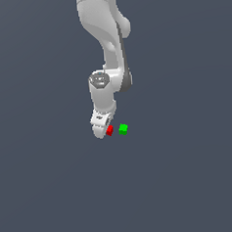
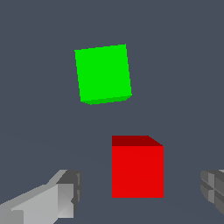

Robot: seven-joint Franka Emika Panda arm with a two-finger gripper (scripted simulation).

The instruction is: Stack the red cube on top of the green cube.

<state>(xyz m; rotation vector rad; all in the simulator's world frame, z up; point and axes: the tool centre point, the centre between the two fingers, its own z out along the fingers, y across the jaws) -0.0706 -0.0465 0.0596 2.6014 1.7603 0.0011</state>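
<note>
- So, the arm [image 1: 105, 35] comes down from the top of the exterior view and bends toward the worktop [image 1: 181, 182], which is just a flat slate-grey surface.
- At the low end sits the tool [image 1: 103, 128], hanging right down by the red cube [image 1: 109, 130]. From that camera the tool's white body covers part of the red cube's side, so I can't tell from there whether it touches it.
- The wrist view sorts that out: the tool [image 2: 140, 197] is spread wide, with one grey fingertip [image 2: 65, 197] on one side and the other fingertip [image 2: 214, 192] at the opposite edge of the picture.
- The red cube [image 2: 137, 168] sits in the gap between them. There's clear grey worktop [image 2: 183, 65] showing between it and each fingertip, so nothing is pinched. It's closer to the middle than to either fingertip, a bit farther from the one that's mostly cut off by the frame.
- The green cube [image 2: 103, 73] lies beyond the red one in the wrist view, apart from it, and turned slightly so its edges don't line up with the red cube's.
- In the exterior view the green cube [image 1: 123, 129] is just beside the red one, on the exterior view's right, with a thin strip of worktop between them.
- Both cubes rest flat on the worktop; neither is on top of the other.
</note>
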